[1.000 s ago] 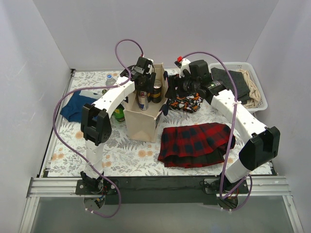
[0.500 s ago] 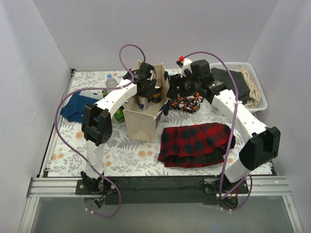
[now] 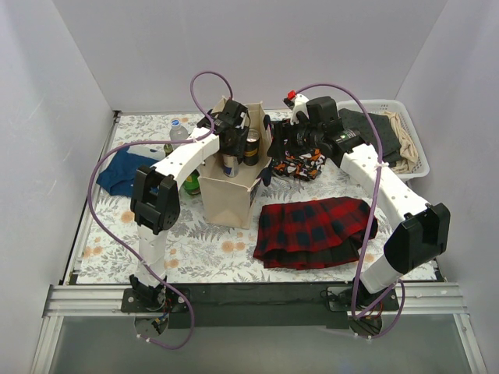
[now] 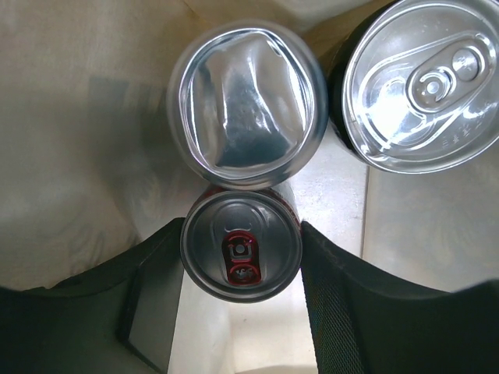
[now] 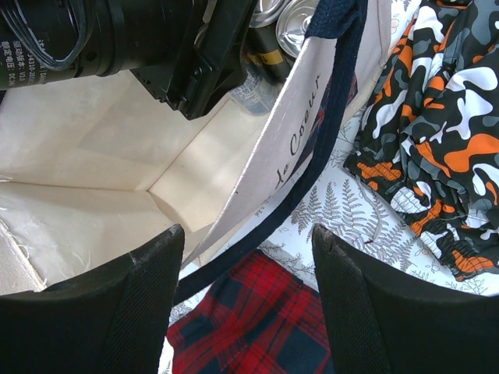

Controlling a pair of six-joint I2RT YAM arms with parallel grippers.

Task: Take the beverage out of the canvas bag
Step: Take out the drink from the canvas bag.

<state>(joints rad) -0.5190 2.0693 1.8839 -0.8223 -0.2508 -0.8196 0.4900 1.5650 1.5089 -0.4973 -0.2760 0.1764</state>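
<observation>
Plants the left gripper (image 4: 242, 234) inside the canvas bag (image 3: 230, 195), centre of the overhead frame, with fingers (image 4: 148, 312) pinched in on both sides of a slim red-tabbed drink can (image 4: 241, 251) and no gap showing at either flank. Finds that can upright, low in the left wrist frame, crowded from above by a dented silver can (image 4: 245, 105) and, at upper right, by a black can (image 4: 425, 86). Holds the right gripper (image 5: 245, 234) spread wide around the bag's rim and navy strap (image 5: 331, 117), clamping nothing. Likely weighty if full, smooth and slippery — thin-walled enough to dent under a hard squeeze. Best taken across the upper body just under the rim and drawn straight up, given the tight neighbours.
</observation>
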